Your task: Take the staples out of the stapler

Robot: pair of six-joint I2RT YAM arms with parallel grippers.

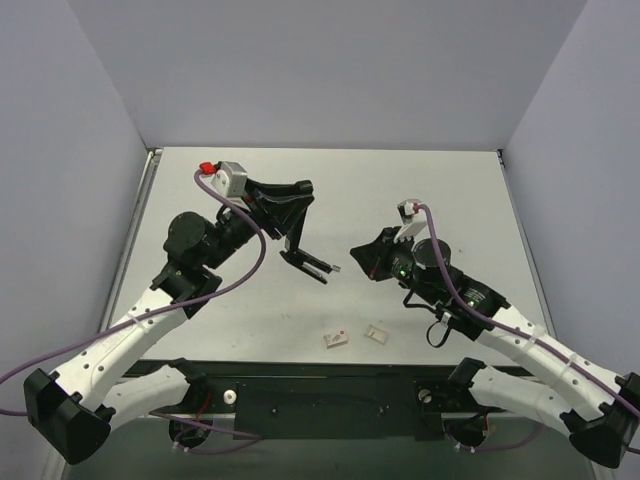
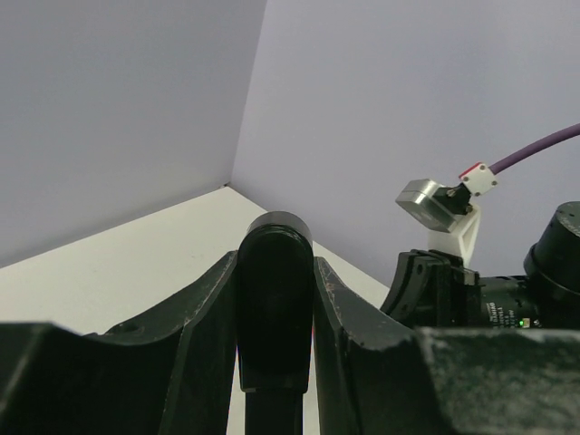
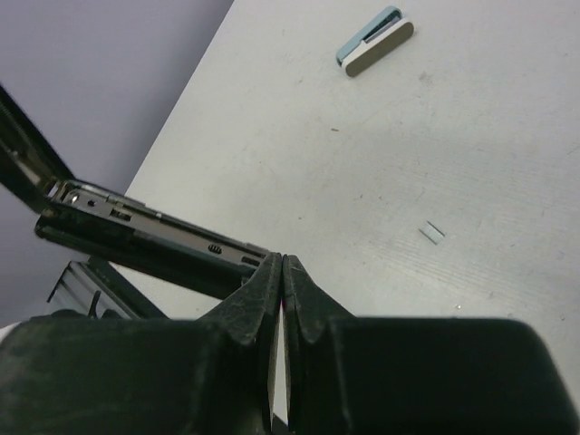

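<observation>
The stapler [image 1: 308, 262] is black and slim, and it hangs open above the table's middle. My left gripper [image 1: 296, 212] is shut on its rounded black top [image 2: 275, 245], which fills the gap between the two fingers [image 2: 213, 299]. In the right wrist view the stapler's lower arm [image 3: 136, 231] shows its metal staple channel. My right gripper [image 3: 283, 260] is shut, nothing showing between its jaws, and its tips are a little way off the channel's near end. From above, the right gripper [image 1: 354, 253] sits just right of the stapler's low end.
A small light-blue and pale grey object [image 3: 375, 40] lies on the table farther off, with a tiny pale strip [image 3: 432, 233] nearer. Two small white scraps [image 1: 336, 340] [image 1: 376, 333] lie near the table's front edge. Walls close in the table's left, back and right sides.
</observation>
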